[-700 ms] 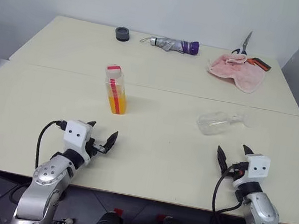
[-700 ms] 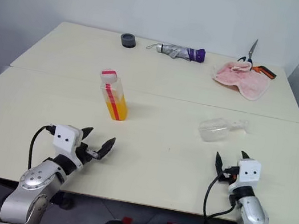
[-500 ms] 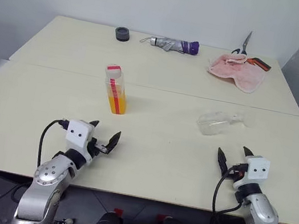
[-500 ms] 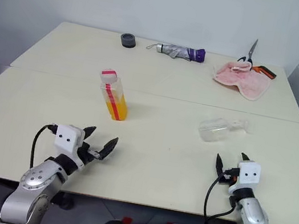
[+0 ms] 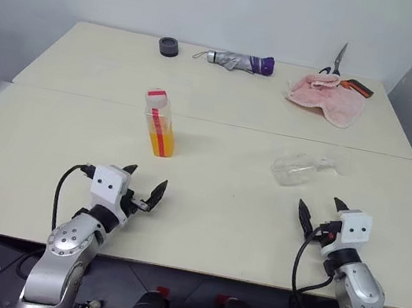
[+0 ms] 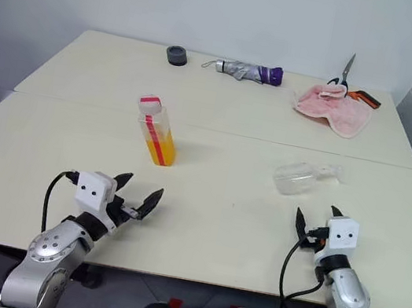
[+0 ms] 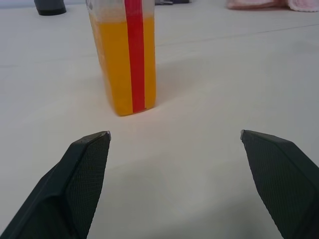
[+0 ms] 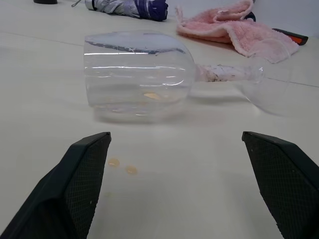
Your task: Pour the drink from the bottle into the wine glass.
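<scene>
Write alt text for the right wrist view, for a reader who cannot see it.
A clear wine glass lies on its side on the pale table, empty but for a trace of orange drink, with two small orange drops on the table in front of it. The open right gripper faces it, not touching. Behind lie a pink cloth and a folded umbrella.

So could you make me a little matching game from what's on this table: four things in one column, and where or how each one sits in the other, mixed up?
Things:
1. small clear plastic bottle of orange drink with a pinkish-red cap
2. clear stemmed wine glass
3. crumpled pink cloth
4. folded grey and purple umbrella

States:
A. lying on its side in front of the right claw
B. lying at the far edge, beside a small dark round object
C. standing upright ahead of the left claw
D. heaped in the far right corner, by the scissors

Pairs: 1-C, 2-A, 3-D, 4-B
</scene>
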Controlling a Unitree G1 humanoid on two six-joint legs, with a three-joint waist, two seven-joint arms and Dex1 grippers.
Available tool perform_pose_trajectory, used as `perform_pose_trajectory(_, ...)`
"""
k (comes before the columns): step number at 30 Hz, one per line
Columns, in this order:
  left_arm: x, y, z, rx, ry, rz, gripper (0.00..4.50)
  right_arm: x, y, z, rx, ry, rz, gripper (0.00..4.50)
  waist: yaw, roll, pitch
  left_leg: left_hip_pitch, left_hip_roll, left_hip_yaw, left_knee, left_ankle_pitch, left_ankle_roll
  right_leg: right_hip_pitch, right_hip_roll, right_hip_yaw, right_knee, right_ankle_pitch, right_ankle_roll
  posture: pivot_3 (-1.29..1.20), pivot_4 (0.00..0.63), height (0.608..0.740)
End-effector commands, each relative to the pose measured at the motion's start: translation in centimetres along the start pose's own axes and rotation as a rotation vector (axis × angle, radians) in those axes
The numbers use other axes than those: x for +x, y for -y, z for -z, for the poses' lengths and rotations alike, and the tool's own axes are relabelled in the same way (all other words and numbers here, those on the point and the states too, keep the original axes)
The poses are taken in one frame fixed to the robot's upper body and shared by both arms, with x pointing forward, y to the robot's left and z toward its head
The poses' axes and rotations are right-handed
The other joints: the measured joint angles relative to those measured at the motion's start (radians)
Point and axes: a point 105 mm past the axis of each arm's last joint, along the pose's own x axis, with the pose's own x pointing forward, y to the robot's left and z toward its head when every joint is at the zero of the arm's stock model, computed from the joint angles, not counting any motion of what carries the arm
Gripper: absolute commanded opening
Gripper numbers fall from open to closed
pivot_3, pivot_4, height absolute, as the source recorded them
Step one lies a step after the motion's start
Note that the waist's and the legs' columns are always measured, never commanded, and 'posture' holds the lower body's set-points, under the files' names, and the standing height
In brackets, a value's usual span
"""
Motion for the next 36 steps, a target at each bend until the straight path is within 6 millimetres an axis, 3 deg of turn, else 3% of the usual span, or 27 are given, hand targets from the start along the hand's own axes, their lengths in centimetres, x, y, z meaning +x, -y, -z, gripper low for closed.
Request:
perform_pose_trajectory(1, -0.2, -0.5, -1.7, 0.013, 0.077, -0.017, 4.48, 0.1, 0.1, -1.3, -0.016, 0.048, -0.004, 4.5, 0.0, 0.0, 0.0, 0.0, 0.0, 0.0, 0.0, 0.0, 0.0, 0.0, 0.0, 0.0, 0.0, 0.0, 0.0, 0.0, 0.15, 0.74)
perform_pose_trajectory(12, 0.1, -1.2, -1.6, 0.05, 0.08, -0.079, 4.48, 0.1, -0.6, -1.4, -0.045, 0.07, -0.111, 4.5, 0.0, 0.0, 0.0, 0.0, 0.0, 0.0, 0.0, 0.0, 0.0, 0.0, 0.0, 0.0, 0.0, 0.0, 0.0, 0.0, 0.15, 0.74)
perform_pose_trajectory(17, 0.5, -1.6, -1.9, 0.062, 0.086, -0.111, 4.48, -0.2, -3.1, -2.8, -0.027, 0.098, -0.326, 4.5, 0.0, 0.0, 0.0, 0.0, 0.0, 0.0, 0.0, 0.0, 0.0, 0.0, 0.001, 0.0, 0.0, 0.0, 0.0, 0.0, 0.15, 0.74)
perform_pose_trajectory(22, 1.5, -2.1, -2.8, 0.047, 0.106, -0.15, 4.48, -1.3, -6.7, -6.3, 0.016, 0.104, -0.654, 4.5, 0.001, 0.0, 0.001, 0.0, 0.0, 0.0, 0.001, 0.0, 0.0, 0.0, 0.0, -0.001, 0.0, 0.0, 0.0, 0.0, 0.15, 0.74)
perform_pose_trajectory(27, 2.6, -1.6, -4.1, 0.048, 0.133, -0.147, 4.48, -1.0, -7.2, -8.1, 0.004, 0.089, -0.75, 4.5, 0.001, -0.001, 0.001, -0.001, 0.0, -0.001, 0.001, 0.0, 0.0, 0.0, 0.001, -0.001, 0.0, 0.0, 0.0, 0.0, 0.15, 0.74)
perform_pose_trajectory(36, 4.3, -1.3, -6.5, 0.08, 0.203, -0.207, 4.48, -1.4, -7.6, -8.3, 0.002, 0.046, -0.861, 4.5, 0.003, -0.002, 0.001, -0.002, -0.001, -0.002, 0.001, 0.0, 0.0, 0.0, 0.001, -0.002, -0.001, 0.001, -0.002, 0.0, 0.15, 0.74)
